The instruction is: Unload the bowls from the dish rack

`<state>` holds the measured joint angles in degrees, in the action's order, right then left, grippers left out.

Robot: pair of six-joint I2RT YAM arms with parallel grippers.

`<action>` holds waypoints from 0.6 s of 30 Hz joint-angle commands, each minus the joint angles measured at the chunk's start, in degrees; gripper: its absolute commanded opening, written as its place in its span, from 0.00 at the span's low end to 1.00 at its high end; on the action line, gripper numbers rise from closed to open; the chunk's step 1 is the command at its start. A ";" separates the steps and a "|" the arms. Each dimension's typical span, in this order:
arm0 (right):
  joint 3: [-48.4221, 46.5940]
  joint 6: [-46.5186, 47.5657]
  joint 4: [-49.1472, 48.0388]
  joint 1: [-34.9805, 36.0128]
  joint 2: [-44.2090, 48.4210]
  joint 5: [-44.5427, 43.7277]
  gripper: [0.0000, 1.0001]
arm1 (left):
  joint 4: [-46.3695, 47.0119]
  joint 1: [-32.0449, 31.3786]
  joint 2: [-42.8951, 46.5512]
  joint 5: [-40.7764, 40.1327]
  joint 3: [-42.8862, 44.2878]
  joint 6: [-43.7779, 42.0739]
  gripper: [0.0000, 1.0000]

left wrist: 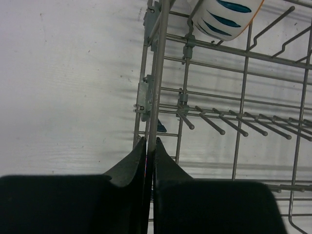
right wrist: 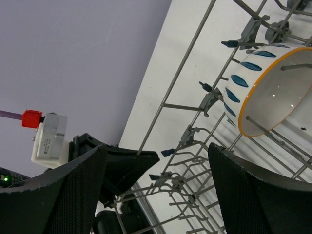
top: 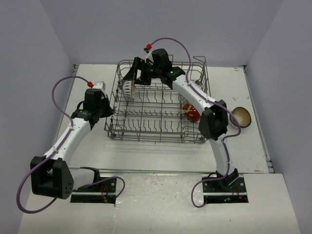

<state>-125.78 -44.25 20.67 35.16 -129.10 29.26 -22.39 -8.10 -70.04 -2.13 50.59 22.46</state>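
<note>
Grey wire dish rack (top: 156,137): two bowls in, one out.
White-blue bowl (top: 128,90) on edge, left side; red bowl (top: 191,112) near-right corner; brown bowl (top: 241,117) outside, right.

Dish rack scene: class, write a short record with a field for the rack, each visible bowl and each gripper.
dish rack: wire, on table
teal-white bowl: in rack, left side, tilted
red patterned bowl: in rack, right side
brown bowl: on table, right of rack
left gripper: shut on rack's left rim wire
right gripper: open, beside teal-white bowl
</note>
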 commanded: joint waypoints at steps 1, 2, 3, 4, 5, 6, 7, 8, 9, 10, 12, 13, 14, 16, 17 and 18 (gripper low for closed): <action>-1.58 -1.36 0.69 0.96 3.59 -2.97 0.84 | 0.16 0.54 1.66 -4.20 -0.40 4.00 0.00; -0.97 -1.45 0.43 1.14 3.68 -2.98 0.84 | -0.02 0.54 2.01 -4.02 -0.58 4.08 0.00; -0.88 -1.80 0.17 1.32 3.59 -2.98 0.84 | -0.11 0.54 2.71 -3.85 -0.84 4.08 0.00; -1.14 -1.98 0.34 1.58 3.07 -3.32 0.84 | -0.28 0.45 3.06 -3.76 -1.28 4.17 0.00; -1.14 -2.16 0.43 1.84 2.54 -3.76 0.84 | -0.63 0.45 3.85 -3.67 -1.72 4.26 0.00; -1.23 -2.16 0.69 1.85 2.54 -3.77 0.84 | -0.81 0.36 4.21 -3.67 -1.72 4.26 0.00; -1.23 -2.24 0.78 2.02 2.19 -4.64 0.84 | -0.98 0.36 4.65 -3.67 -2.33 4.26 0.00; -1.14 -2.42 0.69 2.11 1.92 -4.65 0.84 | -1.33 0.36 5.43 -3.67 -2.60 4.26 0.00; -1.14 -2.68 0.60 2.20 1.57 -4.65 0.84 | -1.60 0.36 5.88 -3.67 -2.86 4.35 0.00; -1.14 -2.95 0.52 2.20 1.05 -4.47 0.84 | -1.78 0.36 6.32 -3.58 -3.12 4.44 0.00; -1.31 -3.30 0.34 2.20 -0.36 -4.64 0.84 | -2.30 0.36 7.72 -3.41 -4.09 4.61 0.00; -1.05 -3.30 0.25 2.46 -0.63 -5.17 0.84 | -2.48 0.36 8.16 -3.32 -4.27 4.87 0.00; -1.05 -3.30 -0.36 2.55 -1.32 -5.61 0.84 | -3.00 0.36 8.69 -3.32 -4.70 4.96 0.00; -1.83 -3.65 -0.63 2.64 -2.29 -5.61 0.84 | -3.45 0.28 9.92 -3.23 -4.97 5.14 0.00; -2.36 -3.56 0.16 2.72 -2.73 -6.31 0.84 | -3.62 0.28 10.18 -3.23 -5.15 5.14 0.00; -2.80 -3.39 0.60 2.72 -3.52 -6.66 0.83 | -3.88 0.28 10.54 -3.32 -5.15 5.05 0.00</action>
<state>-125.86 -47.05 21.15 37.41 -130.28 24.99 -24.86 -8.58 -62.00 -0.25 45.39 25.12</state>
